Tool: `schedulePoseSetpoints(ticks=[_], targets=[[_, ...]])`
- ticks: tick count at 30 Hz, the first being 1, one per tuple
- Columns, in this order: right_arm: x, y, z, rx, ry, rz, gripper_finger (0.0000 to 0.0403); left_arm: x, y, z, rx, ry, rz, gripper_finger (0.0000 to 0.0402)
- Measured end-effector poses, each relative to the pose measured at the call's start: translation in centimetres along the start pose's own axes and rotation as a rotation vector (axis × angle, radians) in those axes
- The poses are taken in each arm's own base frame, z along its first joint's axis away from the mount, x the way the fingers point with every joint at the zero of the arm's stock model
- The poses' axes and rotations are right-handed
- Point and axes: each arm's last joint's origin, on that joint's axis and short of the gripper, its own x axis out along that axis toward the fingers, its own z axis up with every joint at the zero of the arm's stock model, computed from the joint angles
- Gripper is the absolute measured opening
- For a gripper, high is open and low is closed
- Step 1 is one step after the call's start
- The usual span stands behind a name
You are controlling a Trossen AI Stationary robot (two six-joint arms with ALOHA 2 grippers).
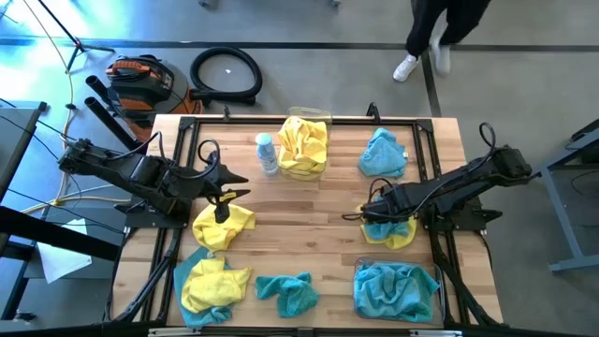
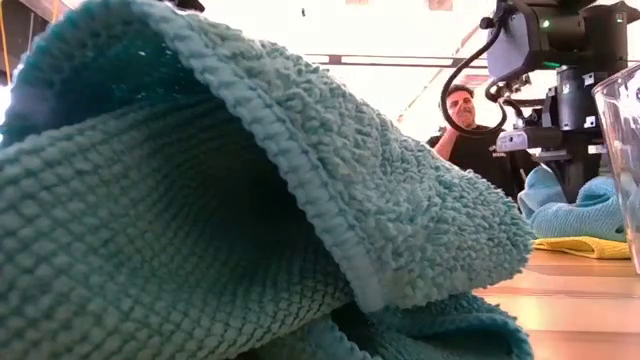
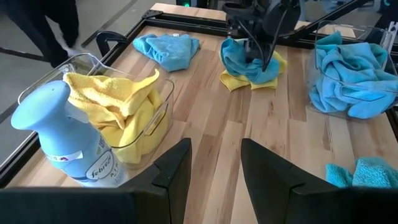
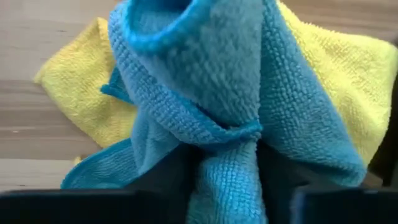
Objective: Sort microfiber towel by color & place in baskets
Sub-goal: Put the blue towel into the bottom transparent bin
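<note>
My right gripper (image 1: pixel 368 212) points down at the table's right side, closing on a teal towel (image 3: pixel 244 55) that lies on a yellow towel (image 1: pixel 401 236). My left gripper (image 3: pixel 214 167) hovers open at the left, above another yellow towel (image 1: pixel 223 225), touching nothing. One clear basket (image 1: pixel 324 120) at the far middle holds yellow towels. The other basket (image 1: pixel 436 281) at the near right holds teal ones. Loose on the table are a teal towel (image 1: pixel 384 154) at the far right, a teal towel (image 1: pixel 287 292) at the near middle, and a yellow towel over a teal one (image 1: pixel 211 285) at the near left. My right gripper is closing on a raised fold (image 4: pixel 227 140) of the teal towel between its two fingers (image 4: pixel 166 180), coming from above and pointing down. The cloth bunches into a ridge between them. The rest of the towel spreads over the yellow towel (image 4: pixel 74 93) on the table.
A white-and-blue bottle (image 1: pixel 267 153) stands beside the yellow basket. A person (image 2: pixel 462 120) is beyond the table's far edge. Bare wood (image 1: pixel 309 215) lies between the two arms. In the low view a teal towel (image 2: pixel 250 200) fills most of the picture.
</note>
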Motion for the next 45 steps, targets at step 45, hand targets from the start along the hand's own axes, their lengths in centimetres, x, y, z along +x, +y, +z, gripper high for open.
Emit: schedulePoseSetpoints(ticks=[45], targets=[[-20.2,-1.5,-19.6,-0.196,0.179,0.074,0.0001,0.0,0.0,0.0,0.116,0.001,0.001,0.0129]])
